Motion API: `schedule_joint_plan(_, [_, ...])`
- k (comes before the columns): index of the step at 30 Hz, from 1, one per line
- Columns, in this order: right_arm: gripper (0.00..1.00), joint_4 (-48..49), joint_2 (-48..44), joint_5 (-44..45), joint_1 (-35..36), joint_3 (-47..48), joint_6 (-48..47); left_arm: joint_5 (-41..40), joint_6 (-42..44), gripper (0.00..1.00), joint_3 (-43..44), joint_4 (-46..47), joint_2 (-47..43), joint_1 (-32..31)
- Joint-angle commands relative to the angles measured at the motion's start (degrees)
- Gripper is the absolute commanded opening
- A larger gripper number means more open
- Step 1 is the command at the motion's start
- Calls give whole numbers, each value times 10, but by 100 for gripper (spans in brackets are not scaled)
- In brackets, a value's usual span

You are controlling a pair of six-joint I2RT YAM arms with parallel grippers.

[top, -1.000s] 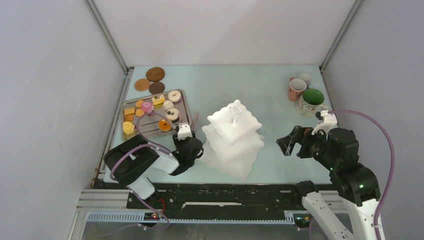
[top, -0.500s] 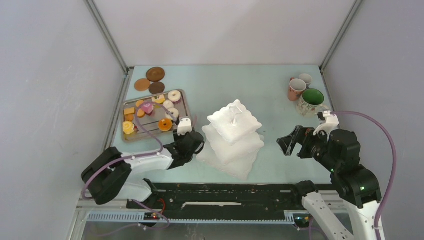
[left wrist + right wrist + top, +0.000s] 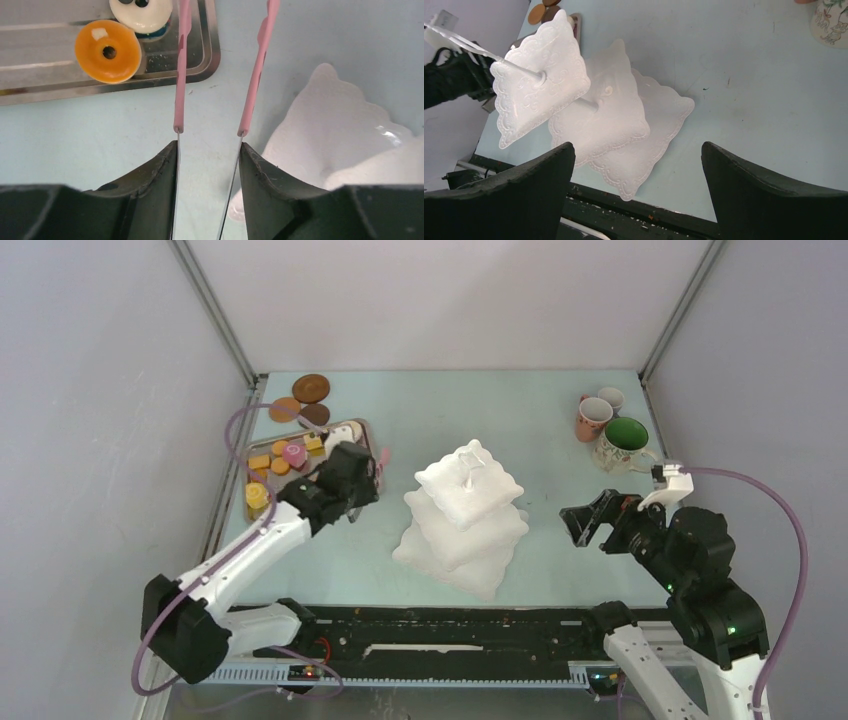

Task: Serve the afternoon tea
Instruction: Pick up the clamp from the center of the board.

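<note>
Top view first. The white three-tier wavy square stand [image 3: 465,510] sits in the middle of the scene, every tier bare. Yellow cakes [image 3: 257,495] and orange biscuits [image 3: 280,466] lie on the grey metal tray [image 3: 249,445] at far left. The brown round coasters [image 3: 311,388] are just beyond it, and the three mugs [image 3: 622,437] cluster in the far right corner. The left arm [image 3: 250,550] reaches long and low from its base, with the left gripper [image 3: 350,472] over the tray's right side. The right gripper [image 3: 588,520] hangs right of the stand, pointed at it.

Left wrist now. The fingers are clamped on slim pink tongs [image 3: 181,65], bare metal shanks pinched between the pads. The two pink blades stand apart with nothing between them. An orange ring donut [image 3: 107,51] and a white donut [image 3: 141,10] lie on the tray just left of the blades, and the stand's edge shows at right. These treats look light and possibly glazed, so slippery. I'd straddle one across its sides and squeeze gently.

Right wrist: jaws spread as wide as they go, empty, the stand framed between them but well apart. It looks stiff and brittle, and the central post seems the safest hold if it must be steadied.
</note>
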Motion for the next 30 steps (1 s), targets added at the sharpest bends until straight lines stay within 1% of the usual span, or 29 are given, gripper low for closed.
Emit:
schedule_joint_plan(1, [100, 42, 2, 22, 3, 16, -11, 160, 6, 49, 84, -139, -32, 79])
schedule_joint_plan(4, [100, 55, 8, 23, 3, 17, -16, 229, 0, 48, 119, -197, -35, 142])
schedule_joint_plan(8, [100, 69, 8, 16, 3, 17, -14, 324, 1, 48, 133, -242, -31, 215])
schedule_joint_plan(11, [100, 72, 6, 20, 3, 17, -18, 356, 10, 47, 135, -254, -27, 265])
schedule_joint_plan(15, [100, 70, 7, 31, 3, 16, -26, 333, 44, 47, 153, -290, -14, 308])
schedule_joint_plan(17, [100, 71, 8, 31, 3, 16, -27, 308, 68, 46, 160, -300, -8, 321])
schedule_joint_plan(20, [100, 71, 11, 32, 2, 16, -28, 291, 94, 45, 181, -309, 9, 336])
schedule_joint_plan(25, [100, 73, 16, 34, 2, 16, -33, 233, 126, 44, 209, -329, 29, 345])
schedule_joint_plan(28, [100, 70, 19, 31, 2, 16, -32, 220, 150, 44, 217, -334, 39, 347])
schedule_joint_plan(30, [100, 67, 21, 30, 2, 16, -32, 215, 164, 43, 224, -340, 51, 347])
